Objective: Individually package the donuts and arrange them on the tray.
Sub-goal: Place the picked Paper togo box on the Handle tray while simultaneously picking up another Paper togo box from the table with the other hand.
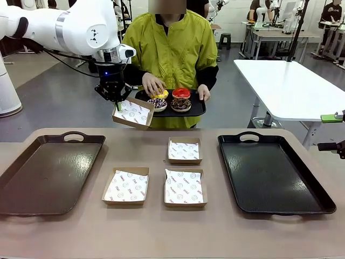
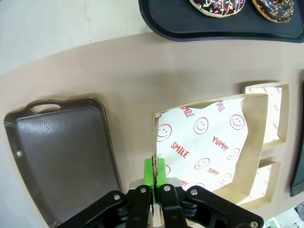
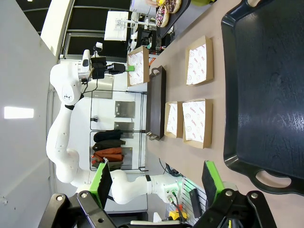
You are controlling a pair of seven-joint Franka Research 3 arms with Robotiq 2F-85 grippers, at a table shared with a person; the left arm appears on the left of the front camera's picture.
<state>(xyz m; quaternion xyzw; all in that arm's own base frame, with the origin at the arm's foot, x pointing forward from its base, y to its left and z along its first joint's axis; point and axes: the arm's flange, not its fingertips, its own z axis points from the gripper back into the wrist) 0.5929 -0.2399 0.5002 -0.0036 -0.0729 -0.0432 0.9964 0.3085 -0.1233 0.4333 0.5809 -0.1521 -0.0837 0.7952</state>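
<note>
The tan table [image 1: 161, 237] stretches across, and on it sit two big handled trays: a brown tray [image 1: 32, 183] at the robot's left and a black tray [image 1: 269, 178] at its right. Both have their long sides running away toward the person, with handles at the near and far ends.

Beyond the far edge, the person holds a smaller black serving tray [image 1: 197, 110] level at waist height, long side across the picture. That's where the donuts are, all four in a tight two-by-two block. The sprinkled chocolate one [image 1: 157, 103] and the dark chocolate one [image 1: 181, 104] are nearest the robot, and the yellow-iced one [image 1: 160, 94] and red-iced one [image 1: 181, 93] are just behind. They lie flat, icing and holes facing up, and being rings they have no long axis. One of the person's hands [image 1: 152, 83] rests on the yellow donut, and the other hand [image 1: 203, 93] grips the serving tray's end.

Three cardboard boxes lie flat between the big trays, each with a smiley-printed paper liner inside: two side by side in front [image 1: 126, 186] [image 1: 184, 187], and one behind the right-hand one [image 1: 184, 150].

A fourth box [image 1: 132, 113] is up in the air just left of the serving tray, tilted so its lined inside faces the robot. The left gripper [image 1: 117, 102] has its green pads pinched tight on that box's rim.

At the table's right end, the right gripper [image 3: 156, 178] has its fingers spread wide with nothing between them.
</note>
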